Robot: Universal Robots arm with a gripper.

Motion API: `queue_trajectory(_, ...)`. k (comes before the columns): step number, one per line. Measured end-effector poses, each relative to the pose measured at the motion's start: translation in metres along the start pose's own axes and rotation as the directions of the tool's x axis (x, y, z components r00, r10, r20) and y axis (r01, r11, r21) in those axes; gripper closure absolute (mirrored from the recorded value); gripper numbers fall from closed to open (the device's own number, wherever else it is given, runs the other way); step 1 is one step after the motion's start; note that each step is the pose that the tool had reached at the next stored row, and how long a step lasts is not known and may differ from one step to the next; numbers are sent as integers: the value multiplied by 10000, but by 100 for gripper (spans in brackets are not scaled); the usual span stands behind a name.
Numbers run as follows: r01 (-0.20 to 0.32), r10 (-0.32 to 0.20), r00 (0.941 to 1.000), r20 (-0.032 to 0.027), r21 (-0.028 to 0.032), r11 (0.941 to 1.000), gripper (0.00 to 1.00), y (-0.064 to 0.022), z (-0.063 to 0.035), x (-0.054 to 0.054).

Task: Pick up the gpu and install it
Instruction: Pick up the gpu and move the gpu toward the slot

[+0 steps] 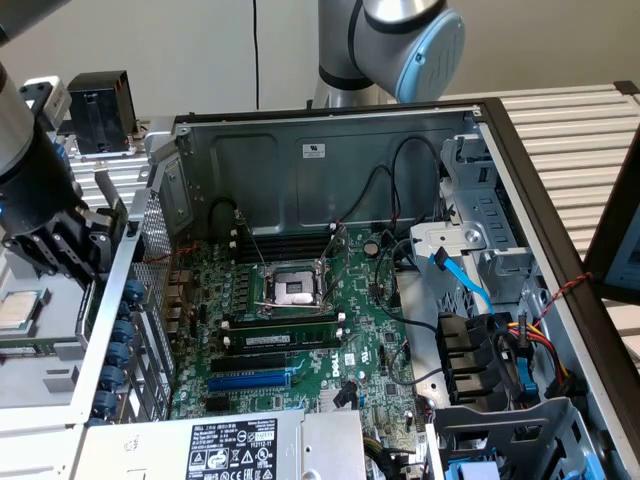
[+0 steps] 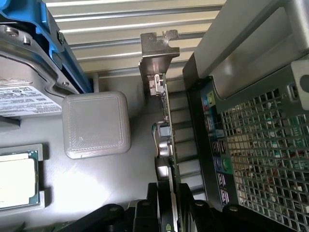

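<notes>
Pale slats run across the desk [image 1: 590,130], and a plain light wall [image 1: 200,50] closes the room behind it. An open computer case [image 1: 330,140] lies on its side in the middle of the desk, its green motherboard [image 1: 300,330] facing up amid loose cables. My gripper [image 1: 70,245] hangs outside the case, over the desk's edge at the exterior view's left, just beside the case's perforated rear panel [image 2: 260,159]. It is clenched on the gpu [image 2: 164,111]. In the wrist view the card runs edge-on between my black fingers [image 2: 145,215], and its silver bracket [image 2: 155,48] points away from them. The card is clear of the case and sits parallel to the mesh panel, close to it, though I cannot tell whether they touch. Below me lies a grey tray surface [image 2: 120,193] carrying a processor chip [image 2: 17,181] in a holder, a grey square block [image 2: 96,124] near the card, and a drive in a blue carrier [image 2: 24,92]. A black cooler [image 1: 100,110] stands near the desk's far corner on that same side.
</notes>
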State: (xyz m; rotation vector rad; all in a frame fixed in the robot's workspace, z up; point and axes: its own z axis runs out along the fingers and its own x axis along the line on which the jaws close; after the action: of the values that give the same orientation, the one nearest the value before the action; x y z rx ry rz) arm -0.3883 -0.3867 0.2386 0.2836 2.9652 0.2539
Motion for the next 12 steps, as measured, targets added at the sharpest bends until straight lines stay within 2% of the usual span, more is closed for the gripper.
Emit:
queue_trajectory(4,-8,8,10000,-50,6,10000,71,12,-75,-11)
queue_trajectory(6,-14,15,10000,-91,12,10000,71,11,-75,-12)
queue_trajectory(12,-146,148,9993,-346,84,9999,71,8,-78,-11)
